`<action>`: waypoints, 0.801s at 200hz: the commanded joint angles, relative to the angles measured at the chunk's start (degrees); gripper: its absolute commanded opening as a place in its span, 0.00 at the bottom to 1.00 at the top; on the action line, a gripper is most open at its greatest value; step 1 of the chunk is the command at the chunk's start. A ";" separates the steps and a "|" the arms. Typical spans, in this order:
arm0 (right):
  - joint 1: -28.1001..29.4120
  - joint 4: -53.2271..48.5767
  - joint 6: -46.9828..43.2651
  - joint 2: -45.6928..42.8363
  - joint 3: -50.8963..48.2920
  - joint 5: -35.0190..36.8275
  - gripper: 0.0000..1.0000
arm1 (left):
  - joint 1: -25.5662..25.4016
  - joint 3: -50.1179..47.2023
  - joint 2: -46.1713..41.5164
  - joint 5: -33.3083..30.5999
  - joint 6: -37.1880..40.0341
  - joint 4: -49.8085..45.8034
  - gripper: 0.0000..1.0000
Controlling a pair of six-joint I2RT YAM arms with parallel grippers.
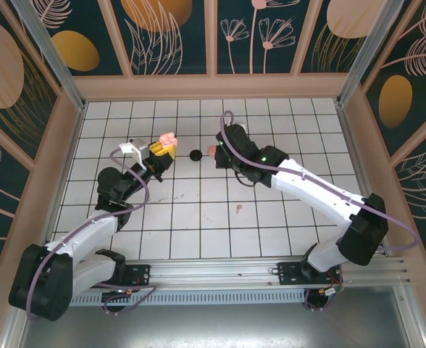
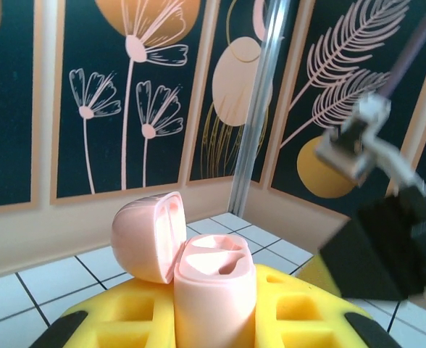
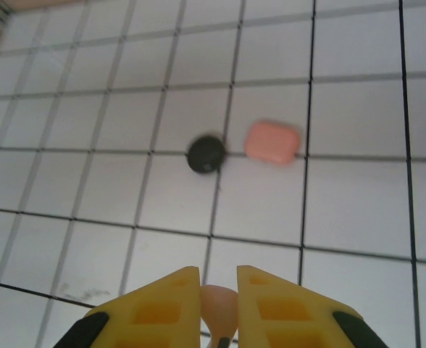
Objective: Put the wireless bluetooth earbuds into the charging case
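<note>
yellow fingers [image 2: 126, 319] of the left gripper [image 2: 213, 322] are closed on a pale peach charging case [image 2: 214, 290], upright between them, its lid [image 2: 146, 235] swung open to one side and two hollow seats showing in the top. the left arm [image 1: 97, 225] is folded at the elbow and holds this case over the table [image 1: 198, 232]. the right arm [image 1: 307, 185] reaches forward, wrist turned down; the right gripper [image 3: 219, 290] is narrow, pinching one pale peach earbud [image 3: 219, 310]. under it lie a black round case [image 3: 206, 154] and a pink case [image 3: 272, 143], just beside each other. another peach earbud [image 1: 240, 209] lies alone near the right arm
</note>
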 commanded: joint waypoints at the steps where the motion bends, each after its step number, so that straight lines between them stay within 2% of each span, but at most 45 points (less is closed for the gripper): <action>1: -0.14 0.84 -6.57 -2.21 5.70 -1.03 0.15 | -0.98 -1.52 0.38 3.17 5.93 7.10 0.00; 64: 2.58 7.68 -17.97 -2.77 11.32 -6.50 0.15 | -5.05 -0.48 3.99 7.09 13.27 8.03 0.00; 104: 4.99 12.35 -23.80 -5.29 8.01 -8.77 0.15 | -6.91 3.58 7.92 11.70 13.05 9.62 0.00; 160: 6.03 17.60 -27.28 -10.47 1.80 -12.08 0.15 | -7.28 5.91 10.51 15.87 9.67 13.79 0.00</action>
